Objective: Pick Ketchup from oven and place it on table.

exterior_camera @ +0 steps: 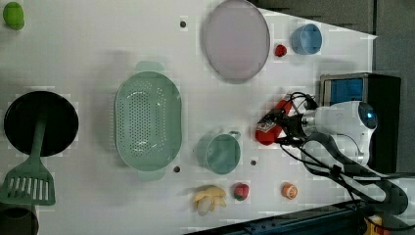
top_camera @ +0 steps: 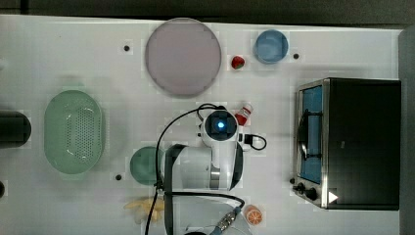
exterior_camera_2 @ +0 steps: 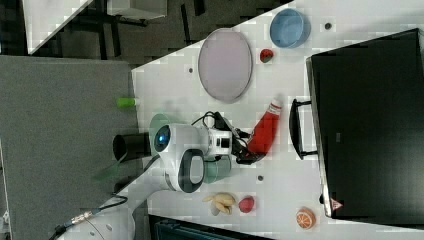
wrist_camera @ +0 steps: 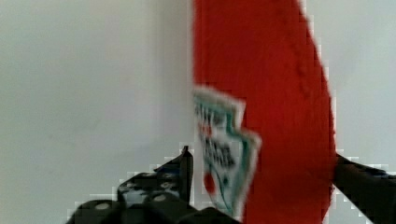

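The Ketchup (exterior_camera: 270, 128), a red bottle with a white cap and a white-and-red label, lies on the white table (top_camera: 73, 58) a short way in front of the oven (top_camera: 362, 142). In the top view the arm's hand covers all but its cap end (top_camera: 243, 116). In the right view the Ketchup (exterior_camera_2: 264, 131) points cap-first toward the blue bowl. My gripper (wrist_camera: 264, 158) straddles the bottle's lower body (wrist_camera: 280, 93), one finger on each side, a sliver of table showing beside one finger. The gripper (exterior_camera_2: 250, 147) is open.
A pale round plate (top_camera: 182, 56), a blue bowl (top_camera: 270, 46) and a strawberry (top_camera: 238, 62) sit at the top view's top. A green colander (top_camera: 73, 132) and green cup (top_camera: 145, 165) lie at the top view's left; an orange slice (top_camera: 253, 214) and banana (top_camera: 144, 205) are near the arm's base.
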{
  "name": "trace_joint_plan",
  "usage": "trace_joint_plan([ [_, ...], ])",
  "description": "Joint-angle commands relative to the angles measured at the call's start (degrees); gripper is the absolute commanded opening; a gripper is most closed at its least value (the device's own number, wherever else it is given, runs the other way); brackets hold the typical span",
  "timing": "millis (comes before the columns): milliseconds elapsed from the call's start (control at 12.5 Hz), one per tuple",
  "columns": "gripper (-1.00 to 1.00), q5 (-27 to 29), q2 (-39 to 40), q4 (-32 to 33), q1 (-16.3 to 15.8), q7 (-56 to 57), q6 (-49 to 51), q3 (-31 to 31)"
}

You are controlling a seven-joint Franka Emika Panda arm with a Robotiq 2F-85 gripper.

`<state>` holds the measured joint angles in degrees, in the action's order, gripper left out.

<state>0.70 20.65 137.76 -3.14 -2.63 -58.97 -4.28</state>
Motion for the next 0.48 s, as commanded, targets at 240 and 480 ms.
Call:
trace_joint_plan([
  [240, 1.00, 0.10, -10.07, -3.59, 0.09, -0.39, 4.05, -0.13],
  [480, 1.00, 0.10, -18.70, -8.43, 0.14, -0.39, 14.33, -0.35],
])
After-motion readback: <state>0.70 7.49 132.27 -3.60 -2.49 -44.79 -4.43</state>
